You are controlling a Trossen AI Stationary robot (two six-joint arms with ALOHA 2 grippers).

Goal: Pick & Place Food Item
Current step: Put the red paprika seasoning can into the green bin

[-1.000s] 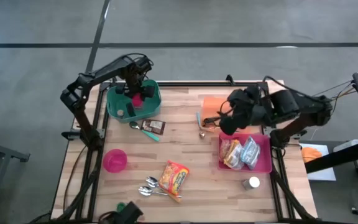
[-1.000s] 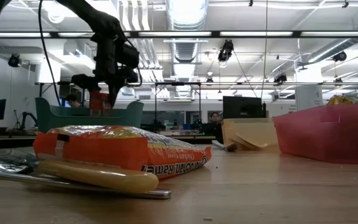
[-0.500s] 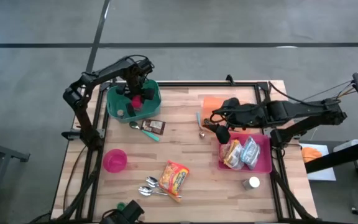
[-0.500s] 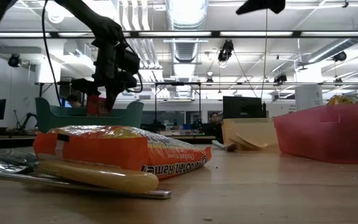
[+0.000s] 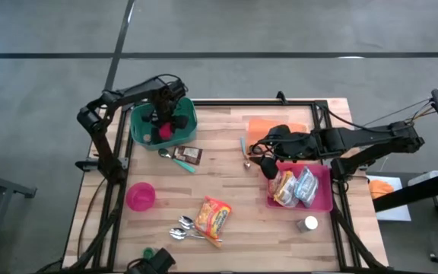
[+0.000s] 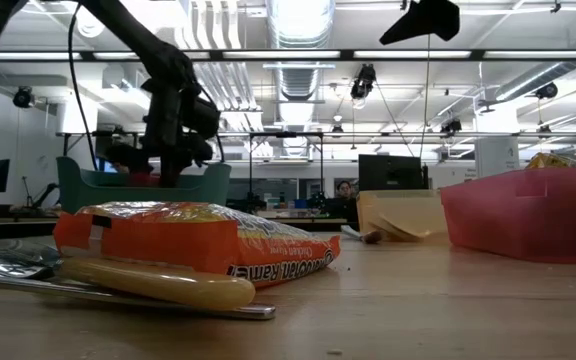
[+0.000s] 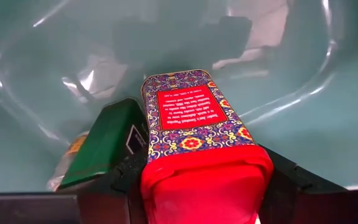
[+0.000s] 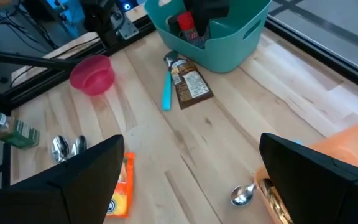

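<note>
Now, at table's 11 o'clock: left gripper [image 5: 163,120] down inside the teal tub [image 5: 141,131], a smooth glossy plastic basin with rounded walls. Its fingers pinch a red box [image 7: 199,152], a rectangular tin with a patterned purple border around a red label panel; box sits low in the tub, beside a dark green packet [image 7: 100,143] and a clear jar.

Right gripper [image 5: 268,156] hovers at table centre-right, 3 o'clock side, fingers spread wide, nothing between them, just beside the pink tray [image 5: 322,204] of foil snack bags. Orange open bin [image 5: 263,125] lies behind it.

Wood-plank table [image 5: 226,175], pale and grained. Ramen packet [image 5: 214,215], orange crinkled plastic, at 6 o'clock, metal spoons [image 5: 182,228] touching its edge. Round magenta bowl [image 5: 141,195] at 8 o'clock. Brown sachet [image 5: 191,154] and teal-handled spoon [image 5: 179,158] near the tub.

Versus a second ago: left gripper has sunk lower, box now below the rim. Right arm has stretched out flat, reaching further toward centre.
</note>
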